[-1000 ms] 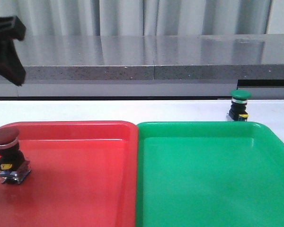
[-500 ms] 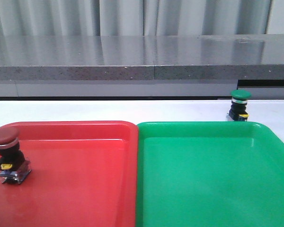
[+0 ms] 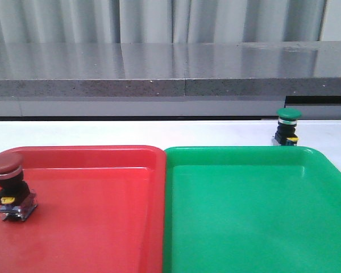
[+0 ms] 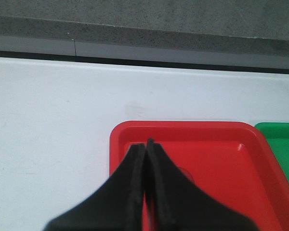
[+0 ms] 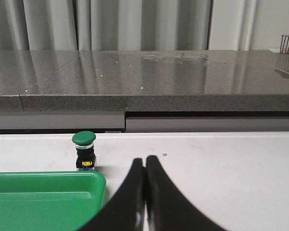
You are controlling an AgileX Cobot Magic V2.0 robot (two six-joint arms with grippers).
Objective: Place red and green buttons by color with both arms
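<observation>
Well beyond the right gripper (image 5: pixel 144 166) (jaws closed) stands the green button (image 5: pixel 84 150).

A lab-like test bench: a bare white worktop (image 3: pixel 131 132), with a grey stone ledge (image 3: pixel 170 71) and pale curtains (image 3: pixel 159 20) behind it.

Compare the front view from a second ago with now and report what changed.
A black claw that hung at the upper left edge of the front view a second ago has gone out of frame. The red button in the red tray and the green button on the table behind the green tray have not moved.
</observation>
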